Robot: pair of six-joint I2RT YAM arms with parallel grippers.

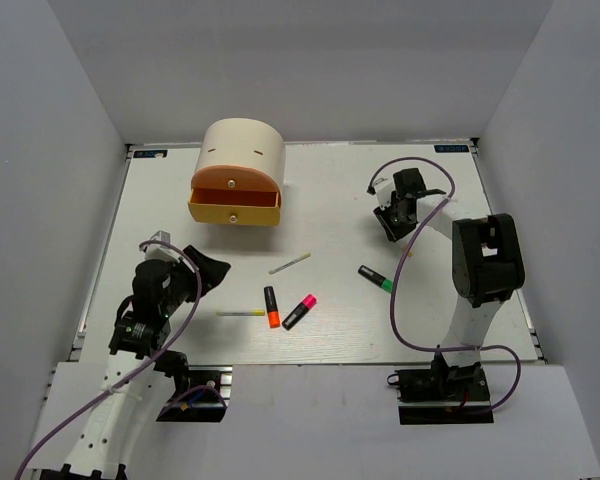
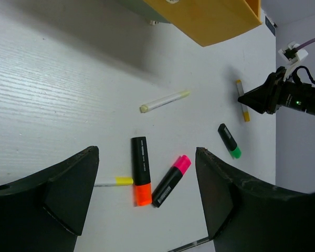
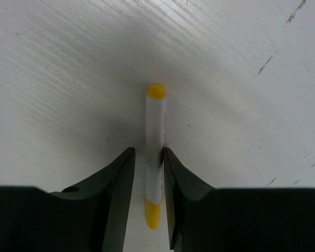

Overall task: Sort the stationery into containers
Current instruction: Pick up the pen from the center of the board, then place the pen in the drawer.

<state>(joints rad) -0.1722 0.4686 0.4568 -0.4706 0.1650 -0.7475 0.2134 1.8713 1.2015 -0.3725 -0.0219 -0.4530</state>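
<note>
The cream cabinet (image 1: pixel 242 148) stands at the back with its orange drawer (image 1: pixel 235 185) shut and yellow drawer (image 1: pixel 234 212) pulled out. On the table lie an orange-capped highlighter (image 1: pixel 271 306), a pink-capped one (image 1: pixel 299 311), a green-capped one (image 1: pixel 375 278) and three thin pale pens (image 1: pixel 290 263) (image 1: pixel 242 313). My right gripper (image 3: pixel 147 150) is down at the table, its jaws narrowly open astride a white pen with yellow ends (image 3: pixel 156 121). The right finger touches the pen and a small gap shows on the left. My left gripper (image 2: pixel 146 152) is wide open and empty over the table to the left of the orange highlighter (image 2: pixel 140 170) and pink highlighter (image 2: pixel 171 180).
White walls close in the table on three sides. The yellow drawer's front (image 2: pixel 210 18) overhangs the table beyond the highlighters. A purple cable (image 1: pixel 405 300) loops beside the right arm, near the green highlighter. The right arm's base (image 1: pixel 445 385) sits at the near edge.
</note>
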